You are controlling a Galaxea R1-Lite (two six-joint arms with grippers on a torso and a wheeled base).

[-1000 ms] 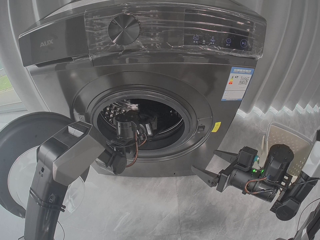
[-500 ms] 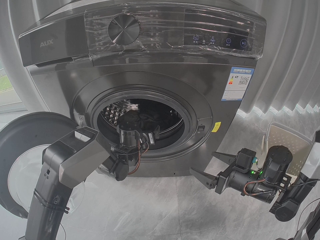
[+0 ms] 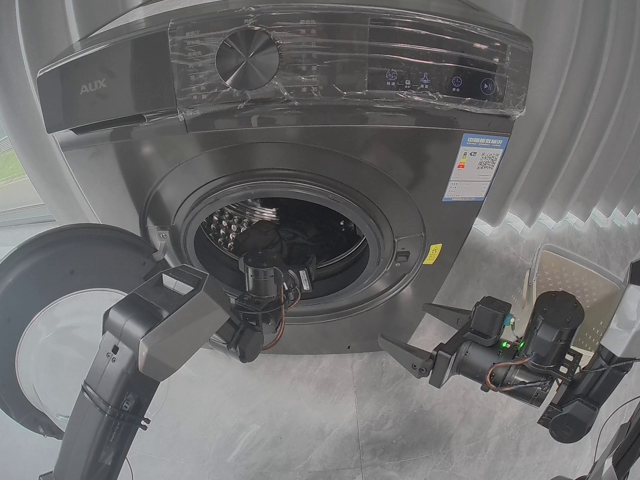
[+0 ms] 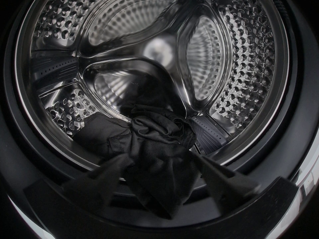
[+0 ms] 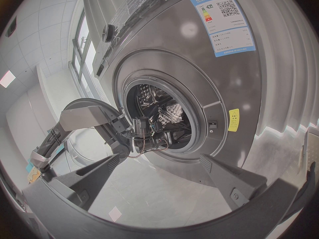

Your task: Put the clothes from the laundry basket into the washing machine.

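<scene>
At the mouth of the washing machine (image 3: 320, 141), my left tool (image 4: 161, 160) has moved down, fingers (image 4: 99, 180) spread and empty. The black garment (image 4: 156, 140) lies in the drum (image 4: 133, 24), one fold over the lip, so I judge it delivered. My right tool (image 3: 403, 323) waits open near the laundry basket (image 3: 573, 278), barely shifted.

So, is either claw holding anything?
Nothing is held. The right gripper is open and empty; the left gripper is open too, the black garment lying between its spread fingers.

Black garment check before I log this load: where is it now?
In the left wrist view the black garment lies low at the front of the drum, spilling over the door rim between the left gripper's spread fingers.
</scene>
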